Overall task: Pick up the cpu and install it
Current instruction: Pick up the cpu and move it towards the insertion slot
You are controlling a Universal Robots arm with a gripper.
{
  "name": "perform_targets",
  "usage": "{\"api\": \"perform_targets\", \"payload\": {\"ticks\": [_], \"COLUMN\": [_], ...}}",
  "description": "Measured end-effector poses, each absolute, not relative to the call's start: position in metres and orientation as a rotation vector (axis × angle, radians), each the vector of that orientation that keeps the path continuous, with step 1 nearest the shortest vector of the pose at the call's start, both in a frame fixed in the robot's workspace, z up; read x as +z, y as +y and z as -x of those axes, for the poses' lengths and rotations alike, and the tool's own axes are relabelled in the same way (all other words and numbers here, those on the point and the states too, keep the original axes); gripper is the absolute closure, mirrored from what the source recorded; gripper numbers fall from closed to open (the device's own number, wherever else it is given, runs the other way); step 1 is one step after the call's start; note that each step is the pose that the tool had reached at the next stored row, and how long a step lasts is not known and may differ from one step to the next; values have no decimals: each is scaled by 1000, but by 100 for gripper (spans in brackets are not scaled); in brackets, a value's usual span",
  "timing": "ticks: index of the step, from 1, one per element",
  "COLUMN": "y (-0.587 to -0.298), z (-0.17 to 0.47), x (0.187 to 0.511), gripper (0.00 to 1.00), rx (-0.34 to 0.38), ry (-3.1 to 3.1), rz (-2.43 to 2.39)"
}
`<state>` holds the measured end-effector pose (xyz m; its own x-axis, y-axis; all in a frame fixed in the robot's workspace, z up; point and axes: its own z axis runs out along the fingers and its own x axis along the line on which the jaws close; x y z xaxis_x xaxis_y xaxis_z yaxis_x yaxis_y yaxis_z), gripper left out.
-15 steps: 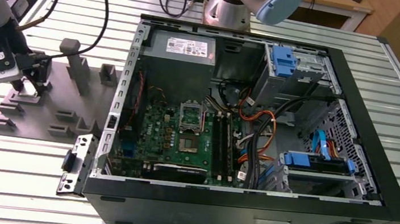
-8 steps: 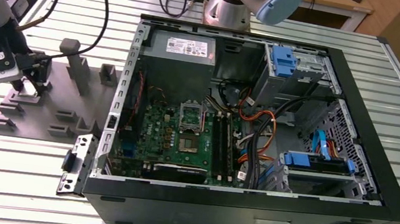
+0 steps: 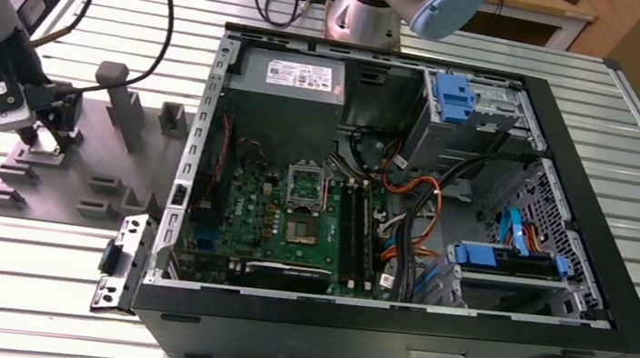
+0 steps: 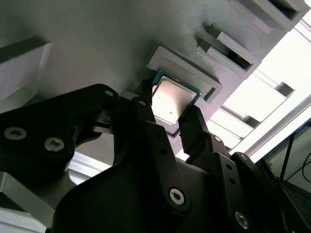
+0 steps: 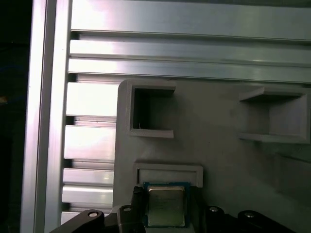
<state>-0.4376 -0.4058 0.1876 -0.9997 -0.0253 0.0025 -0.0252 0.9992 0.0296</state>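
At the exterior view's left of the open computer case, a grey fixture plate is laid on the surface. The gripper is closed on the cpu, which is pinched by two opposite edges in its recess. It is judged light, stiff and fragile underneath, best held by the rim; no writing is legible on it.

Exterior view: even overhead light, soft shadows, computer case interior dim. Second wrist view: gripper near-black silhouette, table slats blown out white, cpu lid glaring. First wrist view: slats shiny, 1 edge black.
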Motion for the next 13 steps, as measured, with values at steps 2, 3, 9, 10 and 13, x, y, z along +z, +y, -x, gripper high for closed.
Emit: {"api": "perform_targets", "payload": {"ticks": [2,3,9,10,13], "y": [-406,-406,-406,-406,-406], "z": [438,438,438,438,438], "x": [191,192,200,202,206], "gripper": [53,53,53,53,53], "rx": [-46,-46,-46,-46,-46], "ry": [-3138,-3138,-3138,-3138,-3138], "rz": [-40,-40,-40,-40,-40]}}
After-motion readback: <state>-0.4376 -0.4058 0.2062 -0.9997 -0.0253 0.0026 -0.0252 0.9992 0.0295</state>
